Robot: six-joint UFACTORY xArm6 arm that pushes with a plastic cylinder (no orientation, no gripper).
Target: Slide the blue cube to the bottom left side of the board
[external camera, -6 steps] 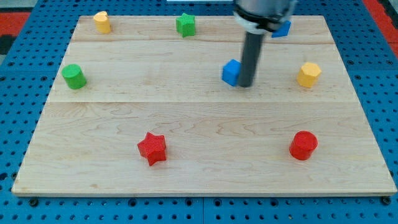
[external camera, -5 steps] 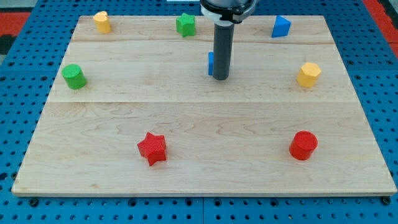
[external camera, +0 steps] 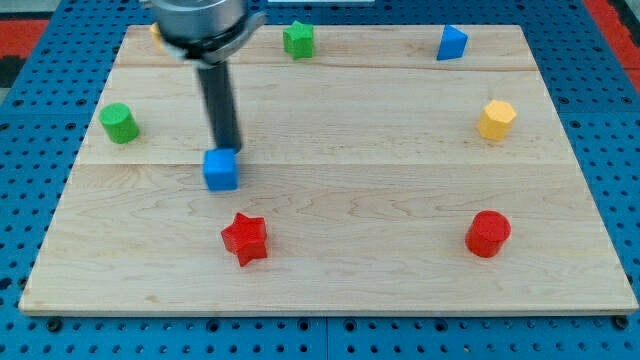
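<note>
The blue cube (external camera: 221, 169) sits on the wooden board (external camera: 400, 200), left of centre, just above the red star (external camera: 245, 238). My tip (external camera: 228, 149) touches the cube's upper edge, on its top-right side. The rod rises from there toward the view's top left, and the arm's body hides most of the yellow block (external camera: 157, 33) at the top left corner.
A green cylinder (external camera: 119, 122) stands at the left edge. A green star (external camera: 298, 39) and a blue wedge-like block (external camera: 451, 43) are along the top. A yellow hexagonal block (external camera: 496, 119) is at the right, a red cylinder (external camera: 488, 233) at the lower right.
The blue cube has slid from the board's upper middle down and to the left. My tip moved with it, from its right side to its upper edge.
</note>
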